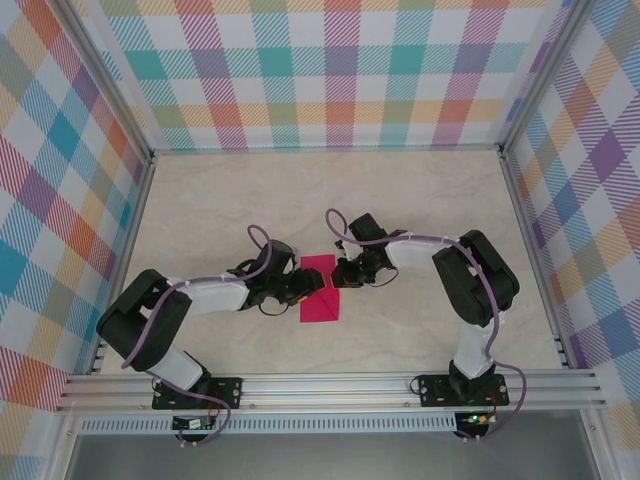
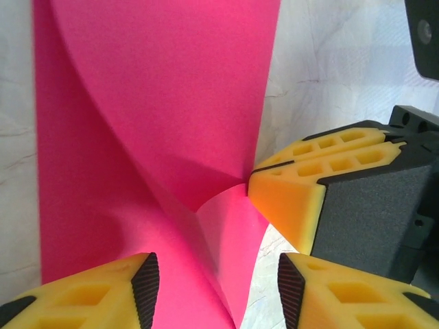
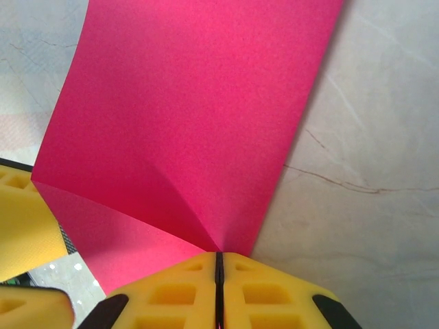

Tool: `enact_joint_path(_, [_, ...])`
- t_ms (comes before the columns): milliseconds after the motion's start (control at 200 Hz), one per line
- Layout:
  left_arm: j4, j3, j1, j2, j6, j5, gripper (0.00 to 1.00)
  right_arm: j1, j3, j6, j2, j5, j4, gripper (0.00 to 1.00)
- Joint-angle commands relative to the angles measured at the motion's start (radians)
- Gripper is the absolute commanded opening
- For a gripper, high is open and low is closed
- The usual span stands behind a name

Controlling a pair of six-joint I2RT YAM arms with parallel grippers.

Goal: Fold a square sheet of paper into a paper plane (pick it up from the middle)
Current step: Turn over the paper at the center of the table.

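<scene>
The magenta-pink sheet of paper [image 1: 321,301] lies mid-table between both grippers, partly folded, with one flap lifted. In the right wrist view my right gripper [image 3: 219,258] is shut on the near edge of the paper [image 3: 199,103], and creases fan out from the pinch. In the left wrist view my left gripper [image 2: 218,291] is open. Its black pads [image 2: 145,288] stand on either side of a raised curl of the paper [image 2: 158,103]. The right gripper's yellow fingers [image 2: 291,195] touch that curl from the right. From above, the left gripper [image 1: 300,290] and right gripper [image 1: 341,272] nearly meet.
The beige marbled table [image 1: 420,200] is walled by plaid panels [image 1: 320,70] on three sides. An aluminium rail [image 1: 330,385] runs along the near edge by the arm bases. Bare tabletop lies behind and to both sides of the paper.
</scene>
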Motion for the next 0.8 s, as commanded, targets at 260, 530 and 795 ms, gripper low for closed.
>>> enact_joint_path(260, [0.01, 0.049, -0.017, 0.044, 0.026, -0.013, 0.29, -0.002, -0.021, 0.033, -0.084, -0.023, 0.01, 0.18])
enact_joint_path(530, [-0.023, 0.05, -0.019, 0.006, 0.061, -0.064, 0.09, -0.03, -0.019, 0.143, -0.326, 0.244, -0.132, 0.5])
enact_joint_path(795, [-0.47, 0.255, -0.019, -0.114, 0.259, -0.214, 0.03, -0.038, -0.025, 0.191, -0.548, 0.529, -0.274, 0.79])
